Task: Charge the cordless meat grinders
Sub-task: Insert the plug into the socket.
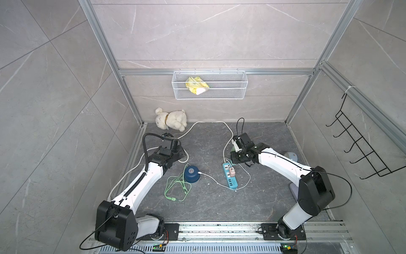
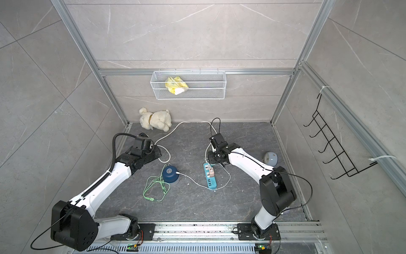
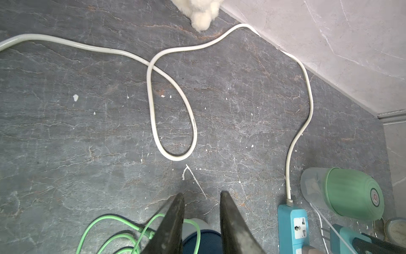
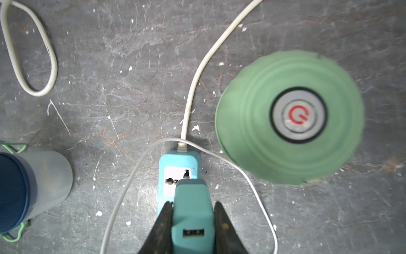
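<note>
Your right fingers (image 4: 162, 226) clamp a teal charger plug (image 4: 193, 211); your left fingers (image 3: 173, 220) hang part-open and empty near the navy grinder (image 1: 191, 174). That grinder, mid-worktop (image 1: 219, 202), already looks cabled to the blue power strip (image 4: 193, 160). The mint grinder (image 4: 248, 123), just beside the strip's cord end, looks unfinished: the plug's port is bare, and a green cable (image 3: 146, 231) lies loose.

Matt stone-look table (image 1: 219, 202), fluffy plush toy (image 1: 173, 119)
</note>
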`<state>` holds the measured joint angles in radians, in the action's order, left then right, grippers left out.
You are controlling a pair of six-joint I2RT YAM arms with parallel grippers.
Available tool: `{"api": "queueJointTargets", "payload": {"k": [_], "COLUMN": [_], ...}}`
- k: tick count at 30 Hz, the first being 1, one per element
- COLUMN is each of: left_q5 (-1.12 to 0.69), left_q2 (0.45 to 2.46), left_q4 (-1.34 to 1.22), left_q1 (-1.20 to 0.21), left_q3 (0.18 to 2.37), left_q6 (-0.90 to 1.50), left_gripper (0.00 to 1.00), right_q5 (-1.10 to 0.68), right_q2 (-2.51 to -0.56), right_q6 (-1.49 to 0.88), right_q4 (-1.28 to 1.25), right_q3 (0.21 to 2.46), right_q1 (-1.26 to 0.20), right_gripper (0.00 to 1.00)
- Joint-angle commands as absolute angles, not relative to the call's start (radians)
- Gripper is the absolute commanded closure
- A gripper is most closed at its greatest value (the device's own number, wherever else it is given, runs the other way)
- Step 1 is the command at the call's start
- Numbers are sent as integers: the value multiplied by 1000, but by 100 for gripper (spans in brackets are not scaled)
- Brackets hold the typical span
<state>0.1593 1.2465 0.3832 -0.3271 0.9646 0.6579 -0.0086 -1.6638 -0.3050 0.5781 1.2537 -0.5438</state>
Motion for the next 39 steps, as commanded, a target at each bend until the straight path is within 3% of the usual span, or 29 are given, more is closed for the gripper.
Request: {"api": "queueJointTargets", "payload": {"k": [1,11,39], "left_q5": [226,254,270], "left_q2": [1179,1143,1137], "left_q4": [327,301,295], "left_q1": [-319,-318,-304], "left_q3": [947,885,856], "left_q6": [680,700,713], "left_gripper": [68,61,60], "right_q5": [-38,-53,57], "right_q2": [-1678,-1728,-1740], "right_q6": [-275,-296,-344], "right_q4": [628,629,580], "right_q3": [1288,1314,1270], "right_q1": [-552,-561,-592], "right_gripper": [100,100,100]}}
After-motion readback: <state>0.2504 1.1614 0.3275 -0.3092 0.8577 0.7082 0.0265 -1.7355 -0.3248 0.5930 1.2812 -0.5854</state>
